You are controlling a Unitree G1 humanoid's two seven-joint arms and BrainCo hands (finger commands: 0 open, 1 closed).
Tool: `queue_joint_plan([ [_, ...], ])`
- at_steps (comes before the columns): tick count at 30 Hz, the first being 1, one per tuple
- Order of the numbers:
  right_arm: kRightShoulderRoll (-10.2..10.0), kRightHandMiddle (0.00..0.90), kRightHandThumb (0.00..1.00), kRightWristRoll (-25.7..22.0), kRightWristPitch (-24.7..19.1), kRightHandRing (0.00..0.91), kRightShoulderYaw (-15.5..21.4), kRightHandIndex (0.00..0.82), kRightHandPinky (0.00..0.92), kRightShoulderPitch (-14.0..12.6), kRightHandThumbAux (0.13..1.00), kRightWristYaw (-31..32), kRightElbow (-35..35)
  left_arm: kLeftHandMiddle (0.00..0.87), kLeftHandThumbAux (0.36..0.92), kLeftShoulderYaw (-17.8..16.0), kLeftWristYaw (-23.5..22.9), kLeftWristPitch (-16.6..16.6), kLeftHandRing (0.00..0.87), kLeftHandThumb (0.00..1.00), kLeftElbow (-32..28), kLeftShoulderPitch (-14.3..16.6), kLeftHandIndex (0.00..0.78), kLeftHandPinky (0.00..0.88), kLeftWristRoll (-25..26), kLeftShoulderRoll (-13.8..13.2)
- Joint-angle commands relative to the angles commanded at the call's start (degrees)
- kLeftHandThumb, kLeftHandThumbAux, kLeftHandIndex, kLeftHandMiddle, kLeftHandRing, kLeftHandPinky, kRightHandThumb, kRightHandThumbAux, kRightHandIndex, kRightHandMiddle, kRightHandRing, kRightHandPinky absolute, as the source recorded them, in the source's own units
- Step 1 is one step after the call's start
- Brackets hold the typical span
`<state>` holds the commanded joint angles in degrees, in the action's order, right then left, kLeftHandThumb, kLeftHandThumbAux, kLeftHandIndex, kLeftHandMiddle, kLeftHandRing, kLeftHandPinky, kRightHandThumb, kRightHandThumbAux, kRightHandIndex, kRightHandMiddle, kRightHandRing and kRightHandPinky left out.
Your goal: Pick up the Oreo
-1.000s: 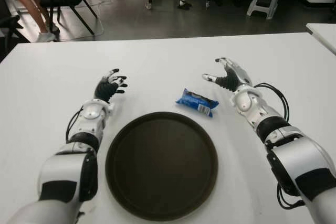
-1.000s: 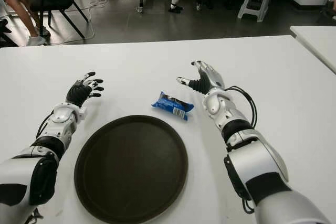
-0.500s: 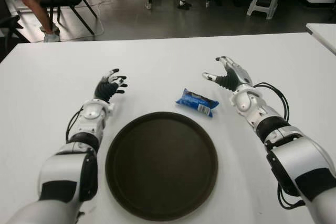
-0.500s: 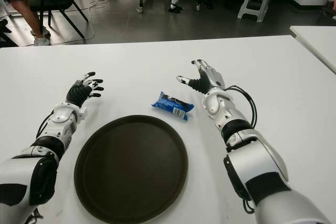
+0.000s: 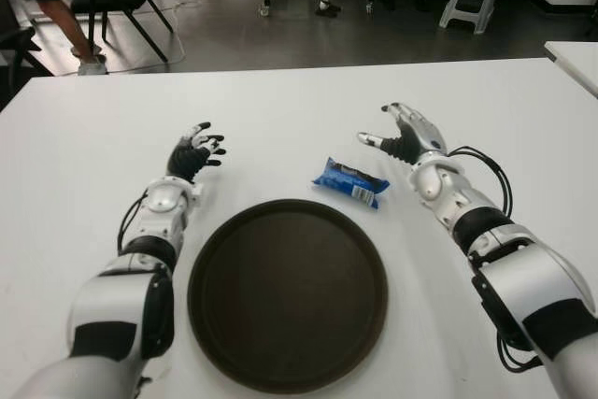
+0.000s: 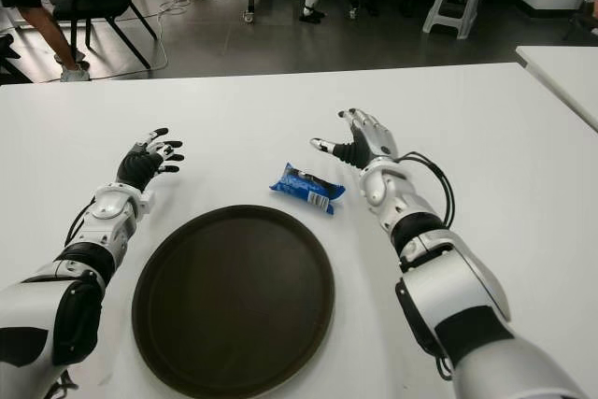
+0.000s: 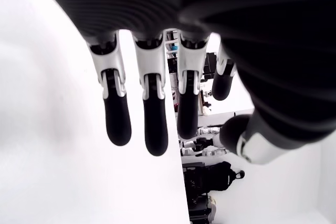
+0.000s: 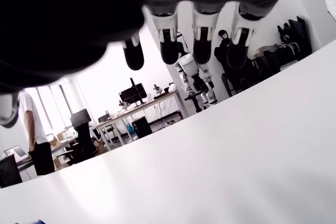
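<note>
two hands show over the white table (image 5: 280,100), bare toward its far edge. my right hand (image 5: 404,137), fingers spread and empty, hovers just right of and beyond the blue oreo pack (image 5: 351,181). the pack lies flat just beyond the round dark tray (image 5: 234,231), long axis running from far-left to near-right; its print is unreadable. my left hand (image 5: 193,153) shows left of the tray, fingers spread.

Both arms extended forward, hands empty.
Left hand (image 5: 193,154): forearm stretched ahead on the robot's left, fingers (image 7: 149,109) straight and slightly spread, holding nothing. Right hand (image 5: 404,135): forearm angled inward from the robot's right, palm turned toward the centre, thumb out to the side, fingers (image 8: 200,38) extended and relaxed, grasping nothing.
</note>
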<state>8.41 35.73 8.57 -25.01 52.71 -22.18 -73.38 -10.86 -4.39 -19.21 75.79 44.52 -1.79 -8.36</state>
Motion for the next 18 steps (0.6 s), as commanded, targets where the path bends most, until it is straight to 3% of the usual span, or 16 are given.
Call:
queue_joint_plan([
  [8, -1.5, 0.107, 0.145, 1.7, -1.8, 0.141, -1.9, 0.000, 0.238, -0.8, 0.309, -0.6, 3.2, 0.284, 0.621, -0.1, -0.1, -0.1, 0.340, 0.515, 0.0, 0.0, 0.133, 0.376, 0.0, 0.1],
  [12, -2.1, 0.144, 0.140, 2.9, -2.1, 0.180, -3.1, 0.037, 0.278, -1.5, 0.330, -1.1, 4.8, 0.291, 0.613, -0.1, 0.1, -0.1, 0.348, 0.521, 0.0, 0.0, 0.137, 0.388, 0.0, 0.2],
  [16, -2.3, 0.155, 0.176, 3.9, -2.7, 0.192, -4.3, 0.043, 0.274, -2.3, 0.354, -0.9, 6.7, 0.292, 0.608, 0.0, 0.2, -0.2, 0.348, 0.527, -0.1, 0.0, 0.140, 0.389, 0.0, 0.2],
  [18, -2.3, 0.122, 0.235, 4.3, -3.0, 0.149, -4.9, 0.024, 0.228, -2.6, 0.372, -0.5, 7.8, 0.289, 0.606, 0.0, 0.2, -0.2, 0.345, 0.526, -0.1, 0.0, 0.137, 0.389, -0.1, 0.2],
])
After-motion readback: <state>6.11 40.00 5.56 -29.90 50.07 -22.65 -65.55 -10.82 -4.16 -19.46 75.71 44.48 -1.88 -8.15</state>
